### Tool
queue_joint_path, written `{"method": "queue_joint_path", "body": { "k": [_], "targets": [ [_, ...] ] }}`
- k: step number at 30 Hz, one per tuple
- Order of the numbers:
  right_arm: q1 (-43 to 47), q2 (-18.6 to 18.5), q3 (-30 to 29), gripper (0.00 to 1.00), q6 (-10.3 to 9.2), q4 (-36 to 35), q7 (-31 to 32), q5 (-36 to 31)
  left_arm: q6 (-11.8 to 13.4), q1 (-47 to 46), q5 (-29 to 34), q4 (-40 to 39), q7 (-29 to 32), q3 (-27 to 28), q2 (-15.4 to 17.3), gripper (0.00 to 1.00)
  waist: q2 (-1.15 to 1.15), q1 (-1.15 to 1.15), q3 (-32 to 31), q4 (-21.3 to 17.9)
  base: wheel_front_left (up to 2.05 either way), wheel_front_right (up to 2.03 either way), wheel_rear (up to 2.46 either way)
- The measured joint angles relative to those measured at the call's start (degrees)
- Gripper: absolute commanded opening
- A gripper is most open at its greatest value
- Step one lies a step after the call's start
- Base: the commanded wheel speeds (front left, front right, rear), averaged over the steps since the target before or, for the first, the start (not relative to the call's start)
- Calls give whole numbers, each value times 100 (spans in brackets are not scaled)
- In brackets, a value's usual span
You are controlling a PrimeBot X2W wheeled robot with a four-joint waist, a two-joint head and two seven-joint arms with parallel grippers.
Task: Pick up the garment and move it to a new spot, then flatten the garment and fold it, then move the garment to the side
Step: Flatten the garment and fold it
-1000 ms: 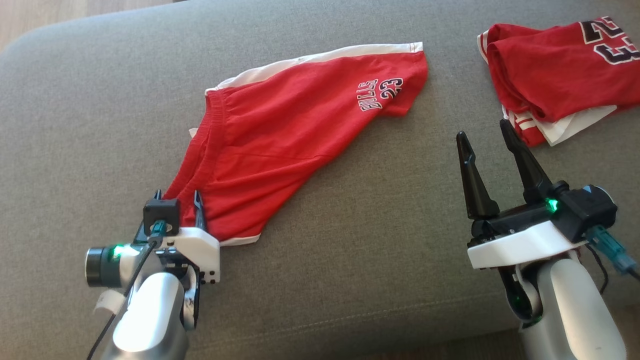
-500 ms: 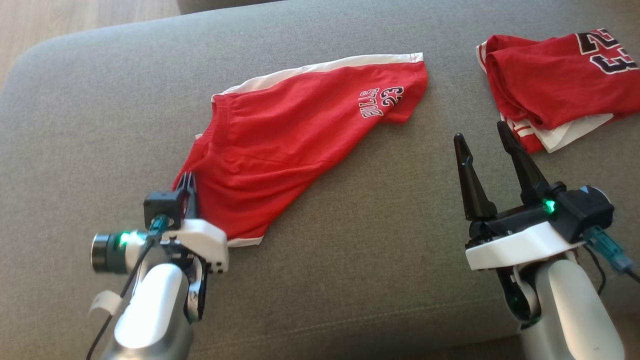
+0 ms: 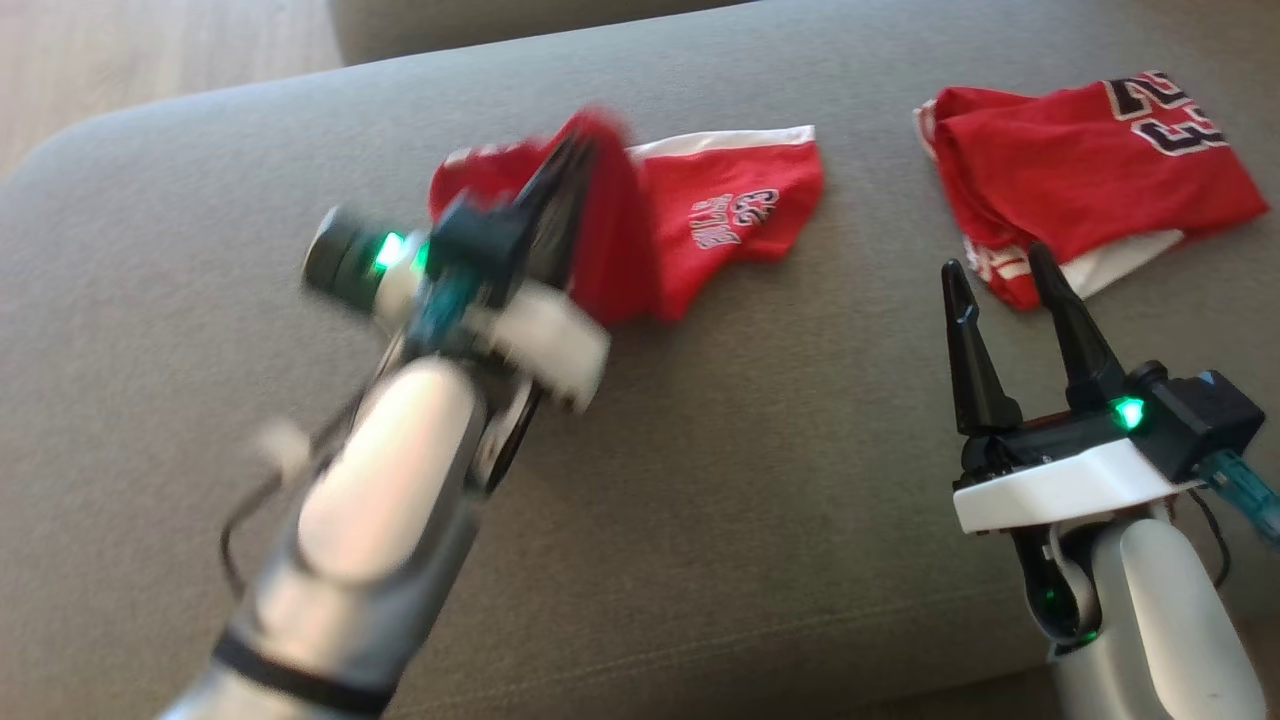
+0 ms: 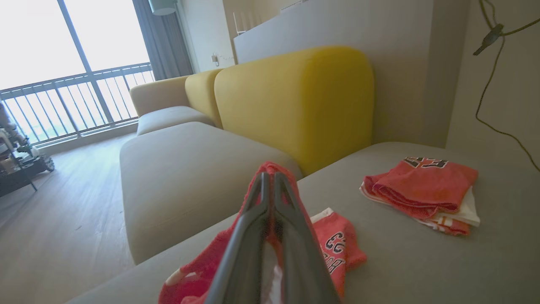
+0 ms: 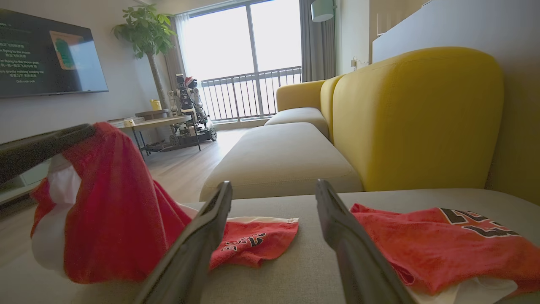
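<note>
Clamping the shorts' (image 3: 720, 215) edge aloft, left gripper (image 3: 580, 152) (right gripper (image 3: 994, 260) gapes) hangs over the rest of them.

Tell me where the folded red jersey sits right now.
The folded red jersey lies at the head view's upper right on the grey cushion, just beyond the open right gripper.

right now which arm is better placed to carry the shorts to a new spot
Left: the left gripper is shut on the shorts, one end lifted off the sofa; the right gripper stands open, apart from them, near the jersey.
</note>
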Motion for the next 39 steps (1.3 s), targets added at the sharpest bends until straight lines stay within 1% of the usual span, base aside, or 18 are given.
{"method": "queue_joint_path", "body": {
  "k": [1,3,5,6,7,9,11,12,14,16,18,19,21,23,27,31,33,39],
  "targets": [
    [-2,0,10,100,0,5,0,26,-74,-224,-43,-14,83,-77,-56,0,0,0,-10,-43,0,0,0],
    [-7,8,27,100,0,12,0,115,-164,-661,-397,-9,238,-190,-145,0,0,0,-35,-150,0,0,0],
    [-8,13,25,100,0,29,0,224,-166,-1048,-712,-18,278,-397,-143,0,0,0,-78,-282,0,0,0],
    [-8,16,13,100,0,46,0,305,-127,-1223,-1053,-79,286,-561,-134,0,0,0,-101,-357,0,0,0],
    [-7,18,-18,100,0,56,0,394,-51,-1389,-1421,-167,297,-755,-138,0,0,0,-122,-429,0,0,0],
    [-2,18,-97,100,0,77,0,514,203,-1738,-2023,-360,263,-1082,-168,0,0,0,-168,-552,0,0,0],
    [10,18,-151,100,0,116,0,557,464,-2141,-2427,-485,92,-1276,-197,0,0,0,-217,-637,0,0,0],
    [28,18,-174,100,0,119,0,557,582,-2366,-2538,-502,-10,-1334,-202,0,0,0,-242,-660,0,0,0],
    [92,18,-236,100,0,116,0,557,755,-2757,-2554,-390,-193,-1344,-218,0,0,0,-259,-653,0,0,0],
    [147,21,-319,100,0,116,0,557,846,-2935,-2606,-142,-289,-1268,-241,0,0,0,-247,-601,0,0,0],
    [154,20,-385,100,0,109,0,557,842,-2867,-2628,232,-332,-1249,-181,0,0,0,-213,-523,0,0,0],
    [151,22,-379,100,0,89,0,555,797,-2642,-2629,564,-370,-1258,7,0,0,0,-163,-438,0,0,0],
    [142,26,-403,100,0,71,0,545,658,-2287,-2631,835,-410,-1280,271,0,0,0,-107,-341,0,0,0],
    [120,29,-450,100,0,57,0,503,582,-1907,-2631,1135,-468,-1284,517,0,0,0,-44,-227,0,0,0],
    [60,31,-432,100,0,49,0,391,578,-1422,-2633,1934,-498,-1300,896,0,0,0,92,11,0,0,0],
    [-19,33,-327,100,0,48,0,342,499,-1211,-2672,2451,-555,-1294,987,0,0,0,245,196,0,0,0],
    [-106,33,-275,100,0,48,0,282,405,-1178,-2730,2524,-611,-1281,944,0,0,0,303,275,0,0,0],
    [-165,33,-253,100,0,51,0,194,352,-927,-2729,2553,-682,-1187,834,0,0,0,364,453,0,0,0]
  ]
}}
